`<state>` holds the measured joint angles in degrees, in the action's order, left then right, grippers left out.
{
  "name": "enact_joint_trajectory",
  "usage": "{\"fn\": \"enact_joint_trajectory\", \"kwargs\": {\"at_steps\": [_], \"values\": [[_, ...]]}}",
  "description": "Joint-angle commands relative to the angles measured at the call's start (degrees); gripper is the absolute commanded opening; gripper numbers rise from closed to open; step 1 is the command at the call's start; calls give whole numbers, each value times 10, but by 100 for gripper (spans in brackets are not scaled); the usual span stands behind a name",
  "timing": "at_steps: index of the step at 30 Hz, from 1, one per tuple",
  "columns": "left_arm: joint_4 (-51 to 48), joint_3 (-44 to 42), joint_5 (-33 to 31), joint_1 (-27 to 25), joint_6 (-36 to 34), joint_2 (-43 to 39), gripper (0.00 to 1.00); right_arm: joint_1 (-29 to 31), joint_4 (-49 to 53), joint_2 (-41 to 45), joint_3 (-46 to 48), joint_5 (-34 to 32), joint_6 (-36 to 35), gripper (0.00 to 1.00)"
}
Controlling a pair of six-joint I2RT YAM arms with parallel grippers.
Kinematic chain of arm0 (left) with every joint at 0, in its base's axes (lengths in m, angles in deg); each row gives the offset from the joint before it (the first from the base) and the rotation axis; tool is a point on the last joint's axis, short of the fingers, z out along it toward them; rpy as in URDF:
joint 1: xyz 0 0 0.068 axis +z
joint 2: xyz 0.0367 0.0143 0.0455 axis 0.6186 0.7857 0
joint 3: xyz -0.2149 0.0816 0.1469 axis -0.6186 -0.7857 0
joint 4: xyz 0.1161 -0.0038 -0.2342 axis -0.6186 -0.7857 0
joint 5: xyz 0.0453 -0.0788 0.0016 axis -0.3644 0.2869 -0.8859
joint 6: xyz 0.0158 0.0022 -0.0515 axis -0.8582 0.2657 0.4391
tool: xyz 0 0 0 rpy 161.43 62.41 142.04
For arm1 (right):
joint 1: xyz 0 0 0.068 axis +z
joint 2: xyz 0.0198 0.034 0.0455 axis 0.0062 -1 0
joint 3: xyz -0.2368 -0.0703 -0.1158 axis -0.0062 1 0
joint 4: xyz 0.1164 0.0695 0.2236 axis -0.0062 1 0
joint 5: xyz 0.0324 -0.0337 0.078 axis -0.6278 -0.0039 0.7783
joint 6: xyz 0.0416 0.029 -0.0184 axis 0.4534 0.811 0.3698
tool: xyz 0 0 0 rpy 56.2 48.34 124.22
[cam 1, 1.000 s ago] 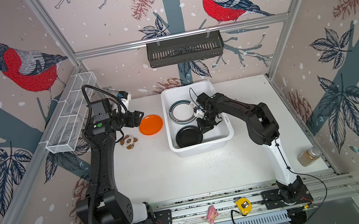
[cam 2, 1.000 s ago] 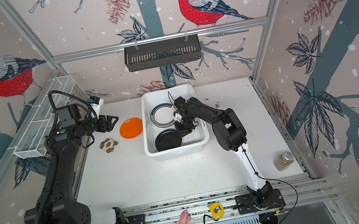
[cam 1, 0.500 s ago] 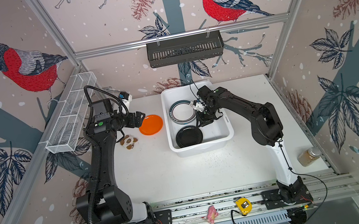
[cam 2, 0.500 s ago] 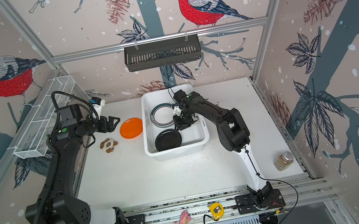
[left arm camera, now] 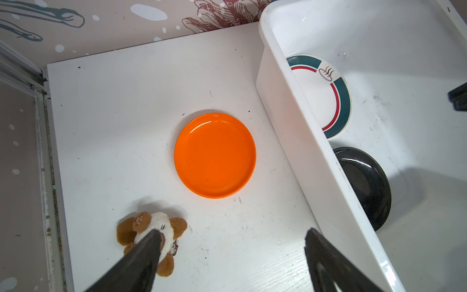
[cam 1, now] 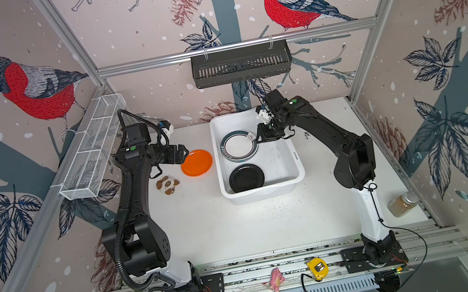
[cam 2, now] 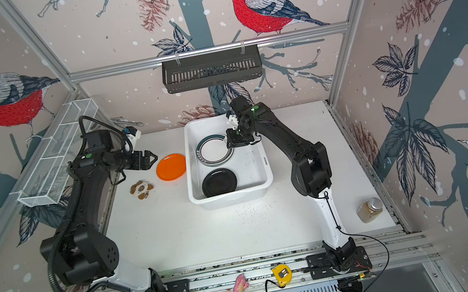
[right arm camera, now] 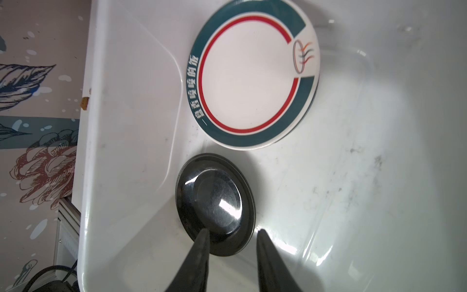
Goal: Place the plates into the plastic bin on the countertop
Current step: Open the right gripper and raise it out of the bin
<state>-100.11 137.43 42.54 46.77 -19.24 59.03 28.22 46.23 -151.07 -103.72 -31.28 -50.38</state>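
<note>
the orange plate (cam 1: 196, 162) lay flat on the countertop (cam 1: 240, 227), outside the plastic bin (cam 1: 267, 194) and just beside its left wall; of the plates in view it was the only one not yet in the bin. the left gripper (cam 1: 183, 155) hung just left of that plate, by its far-left rim, pointing right toward it. its jaws were spread wide with nothing between them, and in the left wrist view the two fingers (left arm camera: 141, 252) framed bare tabletop short of the plate. so the plate lay to the gripper's right and slightly nearer. being round, it gave no long axis to line up with, and the left rim was the closest stretch to take. the left arm was plainly the nearer one, since the bin wall stood between the plate and the right gripper (cam 1: 257, 137). that gripper hovered inside the bin by the right edge of the ringed plate (cam 1: 239, 146), jaws narrowly parted and empty. the ringed plate sat far left in the bin, the black plate (cam 1: 246, 177) near left. a small plush toy (cam 1: 168, 185) lay on the near side of the left gripper, apart from the plate; a low sweep might brush it
</note>
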Motion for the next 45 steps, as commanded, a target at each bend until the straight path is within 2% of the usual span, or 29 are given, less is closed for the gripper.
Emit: {"fn": "enact_joint_trajectory", "kwargs": {"at_steps": [1,9,17,21,26,31,34,45], "values": [[-47,25,-11,-4,-8,18,90,-1,-37,24,-5,-24,28,34],[-108,91,-43,-17,-16,76,88,1,-150,102,82,-27,51,34],[-103,126,-54,-21,-7,100,87,23,-291,215,254,-33,59,33],[-81,114,-50,-20,-13,106,86,49,-347,272,342,-45,66,33],[-26,74,-58,-19,1,105,85,77,-378,330,425,-61,79,33],[-13,75,-47,-20,1,148,80,96,-382,386,478,-78,91,33],[-3,92,-59,-18,0,183,78,101,-380,418,501,-91,101,34],[1,201,-17,10,8,322,71,124,-413,495,583,-111,157,34]]}}
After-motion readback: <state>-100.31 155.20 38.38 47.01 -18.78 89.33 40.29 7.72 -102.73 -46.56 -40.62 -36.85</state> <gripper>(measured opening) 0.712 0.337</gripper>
